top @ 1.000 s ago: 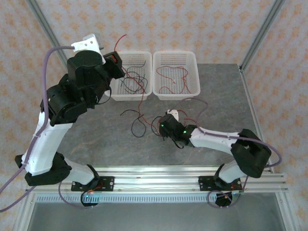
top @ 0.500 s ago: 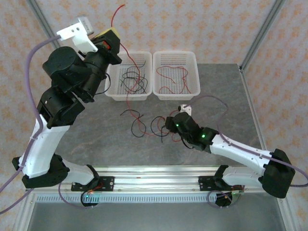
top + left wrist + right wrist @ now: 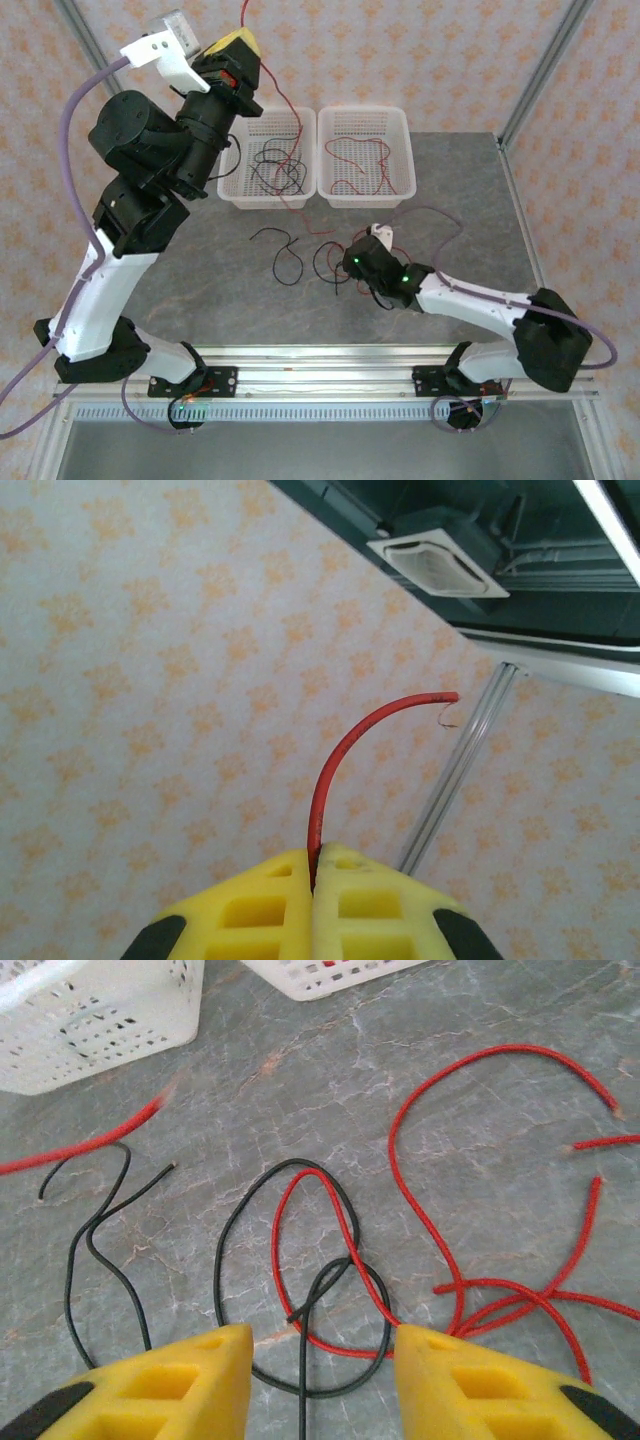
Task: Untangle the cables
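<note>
The left gripper point(image 3: 232, 62) is raised high above the grey marble table point(image 3: 480, 220). Its yellow fingers point(image 3: 350, 890) are clenched on a red cable point(image 3: 335, 770) — the short end curls up past the tips, while the long end hangs down across the left basket point(image 3: 265, 200) to the tabletop. The right gripper point(image 3: 320, 1350) sits low over the table with its fingers parted, grasping nothing, straddling a knot of red and black cables point(image 3: 330, 1260). A loose black cable point(image 3: 95, 1250) lies just left of the knot. Black cables point(image 3: 275, 165) rest in the left basket, and red cables point(image 3: 355, 160) rest in the right basket point(image 3: 365, 198).
</note>
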Controlling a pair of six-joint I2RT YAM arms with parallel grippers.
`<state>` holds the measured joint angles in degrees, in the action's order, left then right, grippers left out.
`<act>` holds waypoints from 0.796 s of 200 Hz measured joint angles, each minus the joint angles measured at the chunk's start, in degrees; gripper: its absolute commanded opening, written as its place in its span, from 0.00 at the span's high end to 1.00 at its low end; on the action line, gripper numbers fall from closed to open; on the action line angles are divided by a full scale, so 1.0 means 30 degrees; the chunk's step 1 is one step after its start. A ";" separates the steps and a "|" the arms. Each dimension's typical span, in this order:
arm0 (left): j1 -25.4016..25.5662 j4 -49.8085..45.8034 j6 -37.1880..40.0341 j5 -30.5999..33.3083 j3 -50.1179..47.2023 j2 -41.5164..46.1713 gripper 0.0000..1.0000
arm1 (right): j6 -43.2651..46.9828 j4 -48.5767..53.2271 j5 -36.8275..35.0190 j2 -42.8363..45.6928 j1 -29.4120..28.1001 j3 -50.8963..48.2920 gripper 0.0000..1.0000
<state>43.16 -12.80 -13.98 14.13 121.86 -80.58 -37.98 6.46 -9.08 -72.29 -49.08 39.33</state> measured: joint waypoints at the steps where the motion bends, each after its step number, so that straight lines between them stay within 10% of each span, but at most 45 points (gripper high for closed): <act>1: 0.0000 0.0175 0.0102 -0.0015 -0.0131 0.0029 1.00 | -0.0036 0.0015 0.0000 0.0102 0.0000 -0.0066 0.58; 61: -0.0015 0.6470 0.2914 -0.0073 -0.1749 -0.0765 1.00 | -0.1020 0.1188 -0.0554 0.4277 0.0007 -0.1617 0.58; 159: -0.3490 1.0805 0.2783 -0.1202 0.4969 -0.8706 1.00 | -0.1698 0.3410 -0.1632 0.7322 0.0007 -0.2353 0.58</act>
<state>32.69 19.62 -5.63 10.52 136.77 -106.69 -43.07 16.69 -13.98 -50.33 -49.06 32.27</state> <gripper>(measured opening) 0.043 0.418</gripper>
